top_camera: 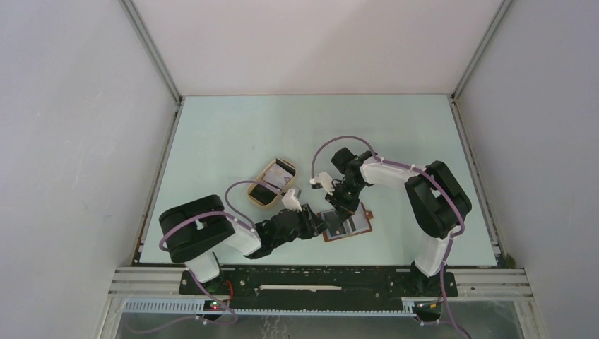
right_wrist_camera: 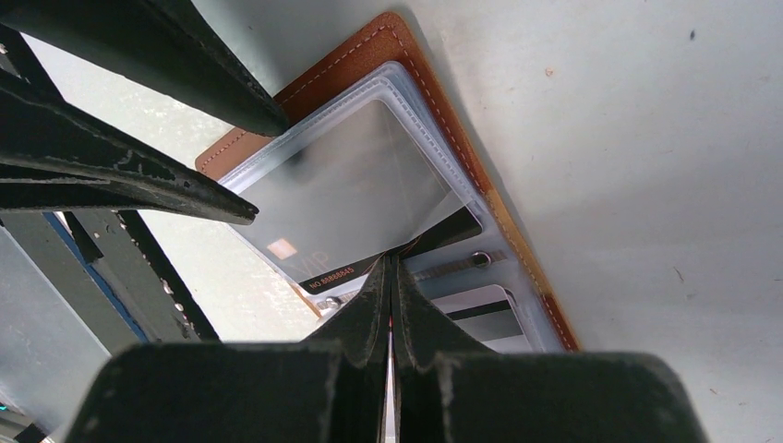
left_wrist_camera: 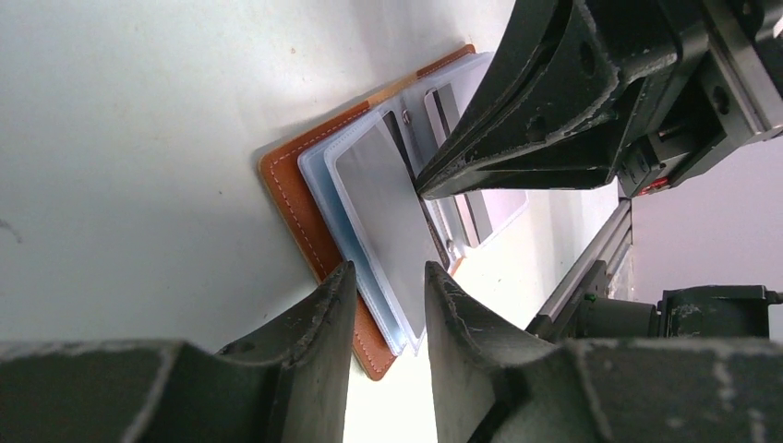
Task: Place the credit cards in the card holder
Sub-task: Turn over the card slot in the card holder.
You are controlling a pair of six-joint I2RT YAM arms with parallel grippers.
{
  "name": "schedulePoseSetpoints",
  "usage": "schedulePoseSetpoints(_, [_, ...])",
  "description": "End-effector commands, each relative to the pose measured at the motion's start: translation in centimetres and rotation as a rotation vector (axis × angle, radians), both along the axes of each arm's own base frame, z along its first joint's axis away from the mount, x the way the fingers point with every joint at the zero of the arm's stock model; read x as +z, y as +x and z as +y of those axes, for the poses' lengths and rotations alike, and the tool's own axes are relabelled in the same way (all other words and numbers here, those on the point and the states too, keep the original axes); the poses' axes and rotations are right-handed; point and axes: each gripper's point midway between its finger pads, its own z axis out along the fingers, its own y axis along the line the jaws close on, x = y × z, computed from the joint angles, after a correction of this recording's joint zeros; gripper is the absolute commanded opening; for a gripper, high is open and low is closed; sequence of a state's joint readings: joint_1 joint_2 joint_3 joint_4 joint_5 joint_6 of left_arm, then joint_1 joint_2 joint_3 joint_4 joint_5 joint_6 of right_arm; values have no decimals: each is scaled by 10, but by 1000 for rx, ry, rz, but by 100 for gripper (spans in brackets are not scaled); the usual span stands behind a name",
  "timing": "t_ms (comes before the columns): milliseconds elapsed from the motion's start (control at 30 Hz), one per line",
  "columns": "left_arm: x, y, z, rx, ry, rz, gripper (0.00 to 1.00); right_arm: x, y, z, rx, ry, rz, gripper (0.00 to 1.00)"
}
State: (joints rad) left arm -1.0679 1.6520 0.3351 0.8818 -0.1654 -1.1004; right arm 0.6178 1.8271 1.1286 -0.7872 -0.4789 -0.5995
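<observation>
The card holder (top_camera: 353, 227) lies open near the table's front, brown cover (left_wrist_camera: 295, 203) down and clear sleeves up. A dark credit card (right_wrist_camera: 342, 272) with orange print sits mostly inside the top sleeve, one end sticking out. My right gripper (right_wrist_camera: 392, 263) is shut, its tips touching that exposed end from above. My left gripper (left_wrist_camera: 388, 286) is open at the holder's left end, a finger on each side of the sleeve corner. A white card with a dark stripe (right_wrist_camera: 480, 309) sits in the other half. More credit cards (top_camera: 284, 169) lie in the tray.
An oval tan tray (top_camera: 272, 182) stands just behind and left of the holder, close to the left arm's wrist. The two grippers are nearly touching over the holder. The front rail (left_wrist_camera: 591, 258) runs just in front of the holder.
</observation>
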Motion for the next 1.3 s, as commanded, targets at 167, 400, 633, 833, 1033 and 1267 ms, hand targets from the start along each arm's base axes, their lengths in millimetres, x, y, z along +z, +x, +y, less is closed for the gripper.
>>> schedulePoseSetpoints(167, [29, 10, -17, 0, -94, -42, 37, 0, 3, 0, 9, -23, -14, 4])
schedulePoseSetpoints(400, [28, 11, -17, 1, -92, -43, 36, 9, 2, 4, 20, 13, -24, 6])
schedulePoseSetpoints(633, [30, 9, -14, -4, -95, -54, 37, 18, 3, 6, 18, 38, -40, 9])
schedulePoseSetpoints(833, [36, 8, -6, 4, -96, -78, 39, 5, 3, 1, 7, -8, -18, 9])
schedulePoseSetpoints(1033, [34, 8, -6, 0, -93, -71, 39, 2, 4, -1, 1, -27, -7, 8])
schedulePoseSetpoints(1267, [27, 8, -1, 18, -78, -59, 39, -1, 3, -2, -2, -38, 0, 7])
